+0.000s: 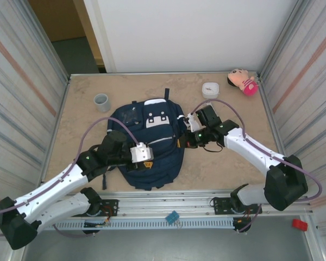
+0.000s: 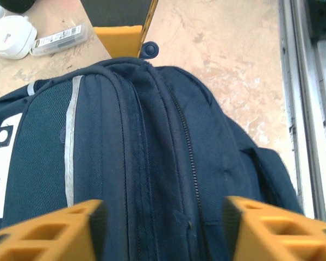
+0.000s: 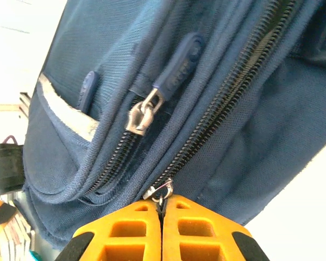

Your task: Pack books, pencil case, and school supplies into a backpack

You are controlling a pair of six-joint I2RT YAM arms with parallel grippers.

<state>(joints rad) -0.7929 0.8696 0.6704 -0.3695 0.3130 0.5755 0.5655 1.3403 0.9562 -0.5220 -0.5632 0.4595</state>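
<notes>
Backpack [image 1: 149,147] position? —RM
Flat, mid-desk, slightly left of centre, bottom end toward the near edge. —JT
Right gripper [image 3: 162,217]? —RM
Jaws pressed together on a metal zip pull [image 3: 162,191] at the backpack's right side. A second slider [image 3: 141,117] sits on the next zip line, untouched. —JT
Left gripper [image 2: 163,228]? —RM
Wide; fingers [image 2: 60,231] straddle the backpack's near half, fabric between them. Contact: cannot tell. —JT
Rest of desk? —RM
Cup [image 1: 101,101] toward the far left corner. White box [image 1: 210,89] and pink plush [image 1: 243,81] toward the far right corner. Clear packet [image 2: 60,39] just beside the box. —JT
</notes>
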